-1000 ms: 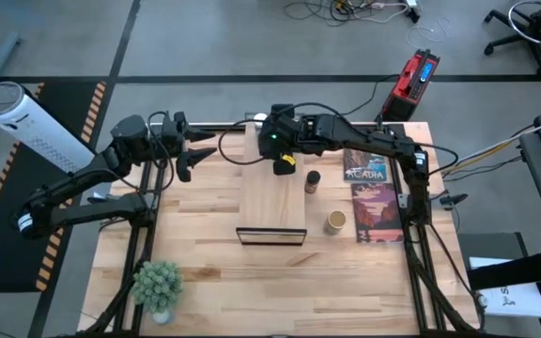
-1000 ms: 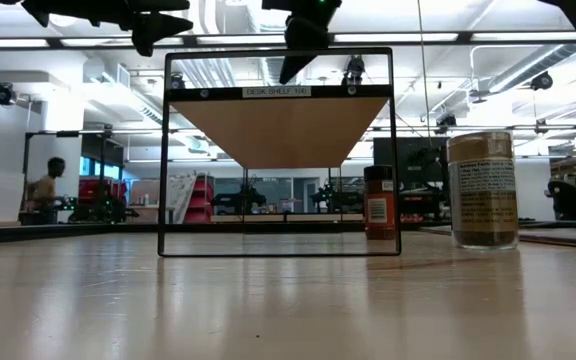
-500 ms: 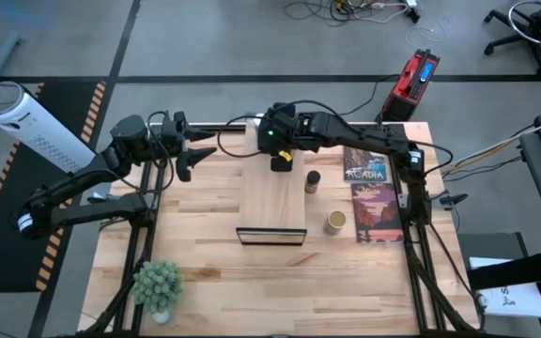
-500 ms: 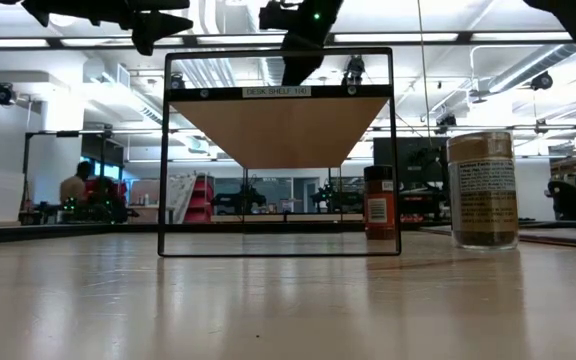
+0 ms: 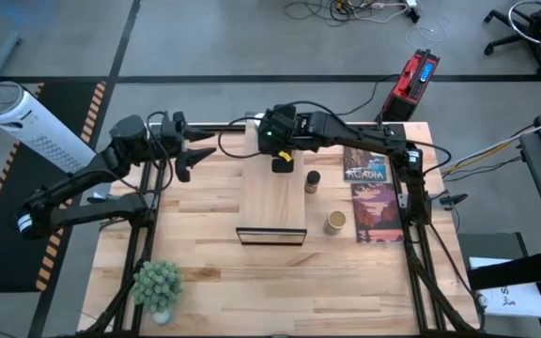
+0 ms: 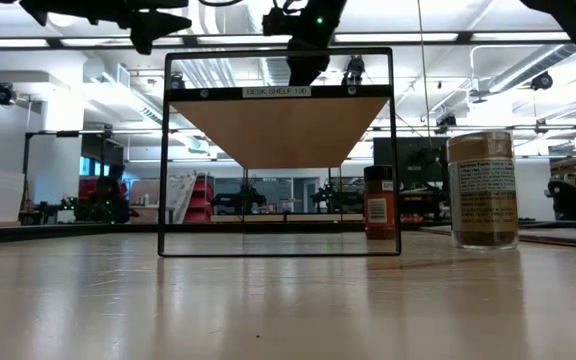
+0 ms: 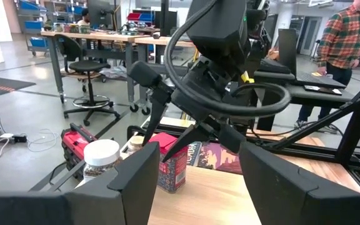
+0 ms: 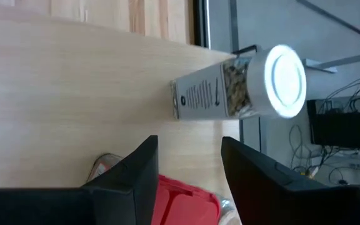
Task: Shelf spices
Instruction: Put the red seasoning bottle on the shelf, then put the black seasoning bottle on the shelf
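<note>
A cylindrical white-capped jar [image 8: 242, 90] and boxy red tin [image 7: 171, 164] are seen on the pale-wood shelf [image 5: 270, 202]. The right gripper [image 7: 179, 128] is spread open above them, apparently empty; the left gripper [image 5: 205, 150] is also parted, holding nothing.

**The tabletop and its load**

The wooden table [image 5: 205, 272] carries the shelf [image 5: 271, 200] at its middle, with a dark-lidded jar [image 5: 313, 181] and a tan-topped jar [image 5: 335, 222] standing just beside it. A printed game box [image 5: 374, 202] lies flat near the edge beyond them — a small potted plant [image 5: 158, 284] sits at the opposite near corner.
</note>
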`<control>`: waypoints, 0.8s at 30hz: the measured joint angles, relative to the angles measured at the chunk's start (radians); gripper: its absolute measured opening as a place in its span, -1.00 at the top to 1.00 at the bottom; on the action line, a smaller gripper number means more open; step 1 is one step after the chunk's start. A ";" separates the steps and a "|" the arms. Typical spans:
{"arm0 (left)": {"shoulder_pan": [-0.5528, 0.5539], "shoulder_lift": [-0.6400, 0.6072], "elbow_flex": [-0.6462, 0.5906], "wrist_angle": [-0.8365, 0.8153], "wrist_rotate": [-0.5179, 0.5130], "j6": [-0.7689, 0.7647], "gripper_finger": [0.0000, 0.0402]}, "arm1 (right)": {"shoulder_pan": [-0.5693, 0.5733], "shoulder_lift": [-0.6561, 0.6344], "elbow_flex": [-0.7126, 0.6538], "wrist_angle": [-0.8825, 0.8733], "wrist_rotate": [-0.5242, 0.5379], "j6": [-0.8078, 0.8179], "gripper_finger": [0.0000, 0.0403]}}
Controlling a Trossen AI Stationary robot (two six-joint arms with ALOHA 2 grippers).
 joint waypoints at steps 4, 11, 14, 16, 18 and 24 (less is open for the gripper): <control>0.000 -0.008 0.000 0.000 0.000 0.000 -0.03 | 0.000 -0.001 0.001 -0.025 0.001 0.006 0.25; 0.000 -0.013 0.000 -0.002 0.000 0.000 -0.02 | 0.030 -0.010 0.001 -0.043 -0.013 0.007 0.26; 0.000 -0.013 0.000 -0.009 0.000 0.000 -0.04 | 0.046 -0.021 0.000 -0.090 -0.016 0.037 0.28; 0.000 -0.013 0.000 -0.010 0.000 0.000 -0.05 | 0.061 -0.036 0.000 -0.106 -0.014 0.060 0.29; 0.000 -0.013 0.000 -0.010 0.000 0.001 -0.04 | 0.083 -0.058 0.000 -0.108 -0.018 0.084 0.30; 0.000 -0.015 0.000 -0.014 0.000 0.002 -0.02 | 0.139 -0.149 0.005 -0.156 -0.043 0.157 0.27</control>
